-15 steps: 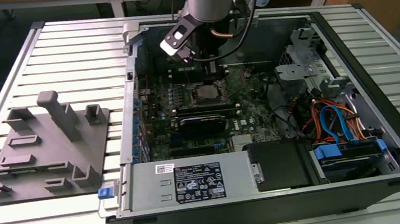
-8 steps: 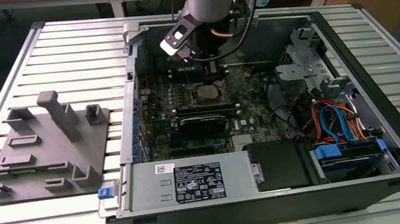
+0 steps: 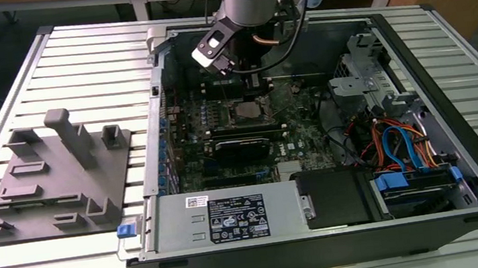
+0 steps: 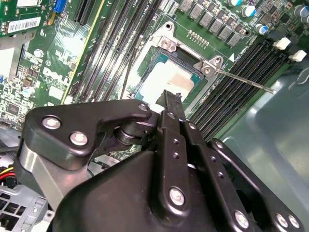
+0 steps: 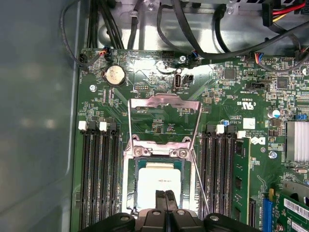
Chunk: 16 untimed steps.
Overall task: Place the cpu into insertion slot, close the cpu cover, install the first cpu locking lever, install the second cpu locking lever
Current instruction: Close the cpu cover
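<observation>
Here we find the cpu (image 5: pixel 159 186) lying flat in the insertion slot (image 5: pixel 128 180), its silvery top facing up and bright in both wrist views. The cpu cover (image 5: pixel 164 102) is open, swung up on its hinge at one side of the socket, so the green motherboard (image 5: pixel 231 101) shows through its window. A thin locking lever (image 5: pixel 200 183) runs slantwise just beside the socket, unlatched.

The gripper (image 5: pixel 164 193) hangs directly over the chip's near edge with its two narrow fingers (image 4: pixel 172 104) pressed together. We cannot tell whether the tips touch the metal top.

Long black memory slots (image 5: pixel 99 179) flank the socket on both sides, and black cables (image 5: pixel 203 53) cross beyond the board's far edge.

In the exterior view the arm reaches down into an opened computer case (image 3: pixel 459 170) lying on a slatted metal table (image 3: pixel 76 51). A grey fixture plate (image 3: pixel 56 188) sits at the exterior view's left, well apart from the case.
</observation>
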Tool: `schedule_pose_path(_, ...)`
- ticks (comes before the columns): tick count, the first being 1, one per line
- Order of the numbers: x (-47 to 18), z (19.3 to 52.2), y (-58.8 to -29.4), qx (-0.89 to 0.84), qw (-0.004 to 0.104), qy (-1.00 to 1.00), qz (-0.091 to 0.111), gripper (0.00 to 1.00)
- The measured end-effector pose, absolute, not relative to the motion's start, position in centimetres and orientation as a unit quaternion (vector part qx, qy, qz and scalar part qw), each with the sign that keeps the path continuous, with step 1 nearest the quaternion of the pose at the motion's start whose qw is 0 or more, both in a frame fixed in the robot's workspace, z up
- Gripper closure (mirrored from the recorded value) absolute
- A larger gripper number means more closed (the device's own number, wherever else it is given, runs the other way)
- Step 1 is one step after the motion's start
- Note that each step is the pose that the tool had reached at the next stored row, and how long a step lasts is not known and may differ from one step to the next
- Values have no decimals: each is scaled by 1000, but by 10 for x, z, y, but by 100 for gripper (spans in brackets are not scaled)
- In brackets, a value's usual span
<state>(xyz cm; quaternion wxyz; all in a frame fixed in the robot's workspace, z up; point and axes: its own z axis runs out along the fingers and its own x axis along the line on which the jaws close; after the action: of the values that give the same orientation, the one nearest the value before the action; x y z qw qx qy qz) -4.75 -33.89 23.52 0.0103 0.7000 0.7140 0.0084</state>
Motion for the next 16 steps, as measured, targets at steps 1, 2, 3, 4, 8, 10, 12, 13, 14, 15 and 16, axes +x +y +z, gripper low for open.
schedule_pose_path(1, -48, 235, -339, 700, 10, 714, 8, 90)
schedule_pose_path(2, -48, 235, -339, 700, 10, 714, 8, 90)
schedule_pose_path(3, -48, 235, -339, 700, 10, 714, 8, 90)
schedule_pose_path(4, -48, 236, -339, 700, 10, 714, 8, 90)
schedule_pose_path(8, -48, 238, -339, 700, 10, 714, 8, 90)
schedule_pose_path(10, -47, 238, -339, 700, 10, 714, 8, 90)
schedule_pose_path(12, -47, 238, -339, 700, 10, 714, 8, 90)
schedule_pose_path(13, -47, 238, -339, 700, 10, 714, 8, 90)
schedule_pose_path(14, -47, 238, -339, 700, 10, 714, 8, 90)
schedule_pose_path(15, -47, 238, -339, 700, 10, 714, 8, 90)
schedule_pose_path(16, -47, 238, -339, 700, 10, 714, 8, 90)
